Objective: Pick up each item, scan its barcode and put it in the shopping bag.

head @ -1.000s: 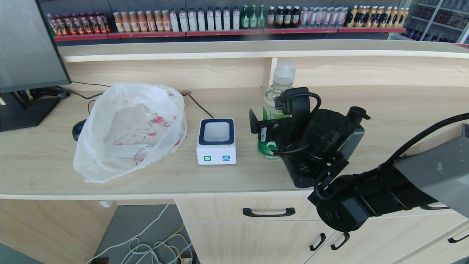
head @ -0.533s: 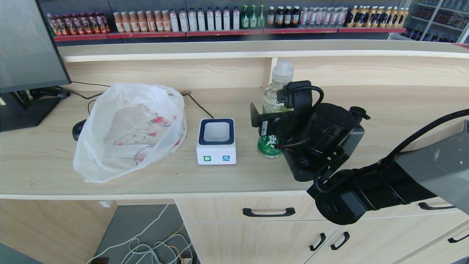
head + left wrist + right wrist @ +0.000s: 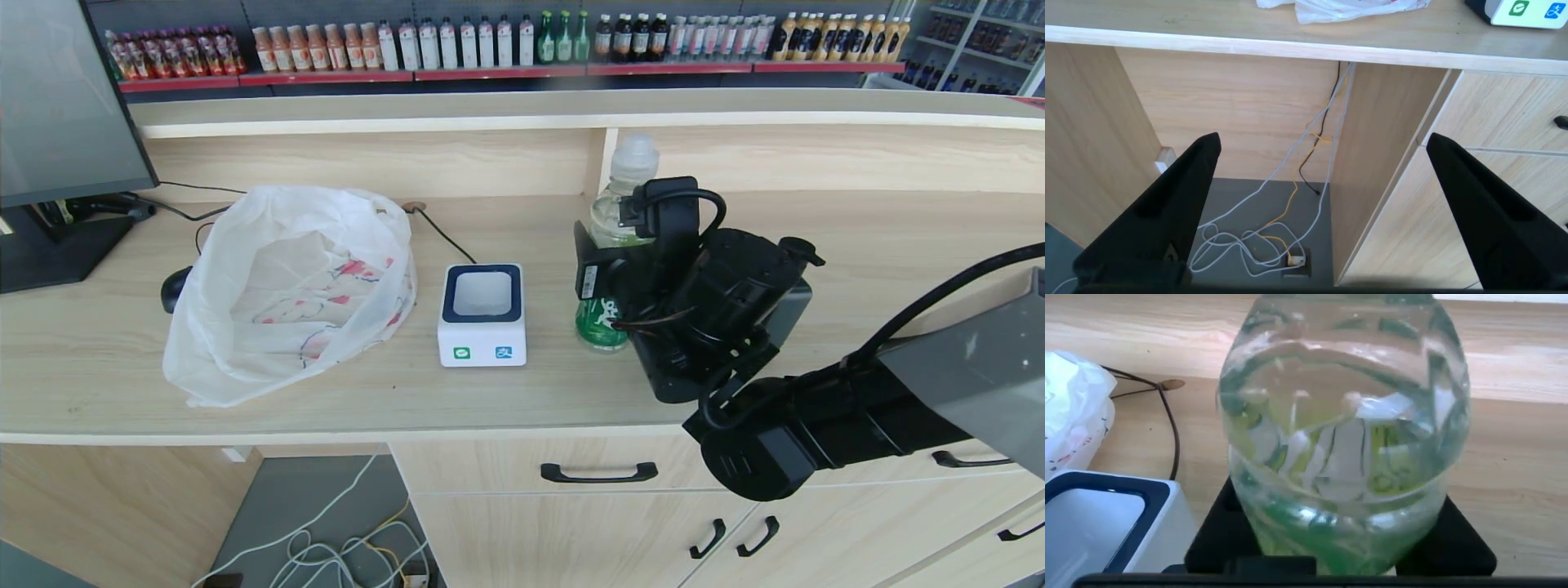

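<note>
The left claw (image 3: pixel 1323 145) hangs low in front of the table (image 3: pixel 98 359), its fingers spread wide apart, facing the open space under it where cables (image 3: pixel 1259 238) lie on the floor. On the table, the bag (image 3: pixel 286 286) sits at the left with its mouth open, and the scanner (image 3: pixel 482 313) is just to its right. Right of the scanner, the right claw (image 3: pixel 611 278) is clamped around the upright bottle (image 3: pixel 608 224). A monitor (image 3: pixel 65 98) stands at the far left.

Head looks down; wrists share scanner (image 3: pixel 482 314).
</note>
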You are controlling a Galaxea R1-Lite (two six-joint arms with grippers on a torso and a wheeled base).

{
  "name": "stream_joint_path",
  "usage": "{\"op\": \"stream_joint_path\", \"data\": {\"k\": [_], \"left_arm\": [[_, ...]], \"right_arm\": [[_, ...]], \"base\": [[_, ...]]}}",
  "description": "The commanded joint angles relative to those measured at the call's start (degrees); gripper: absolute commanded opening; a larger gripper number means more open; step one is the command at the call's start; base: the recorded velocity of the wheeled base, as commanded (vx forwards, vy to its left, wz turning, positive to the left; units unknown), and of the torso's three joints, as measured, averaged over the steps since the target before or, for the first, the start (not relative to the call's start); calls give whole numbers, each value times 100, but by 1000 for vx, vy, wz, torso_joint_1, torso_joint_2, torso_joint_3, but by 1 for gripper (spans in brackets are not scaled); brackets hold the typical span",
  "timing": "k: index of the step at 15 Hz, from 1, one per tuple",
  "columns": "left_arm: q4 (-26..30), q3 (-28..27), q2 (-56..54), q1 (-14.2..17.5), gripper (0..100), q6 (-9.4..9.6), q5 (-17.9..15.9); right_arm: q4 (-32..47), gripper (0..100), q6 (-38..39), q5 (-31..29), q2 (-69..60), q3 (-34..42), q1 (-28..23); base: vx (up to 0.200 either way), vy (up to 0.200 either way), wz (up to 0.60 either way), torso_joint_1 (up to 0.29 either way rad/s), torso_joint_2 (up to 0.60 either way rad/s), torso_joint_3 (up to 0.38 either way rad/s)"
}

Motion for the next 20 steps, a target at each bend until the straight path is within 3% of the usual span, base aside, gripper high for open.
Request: {"op": "stream_joint_path", "data": {"k": [1,20], "left_arm": [[-1,0,-2,1,100,-1,0],[-1,0,-2,1,100,-1,0]], "right_arm": [[-14,0,-2,2,10,-8,-2],[-129,0,7,37,-455,27,-2]], "base": [[0,0,0,0,0,0],[0,0,0,0,0,0]]}}
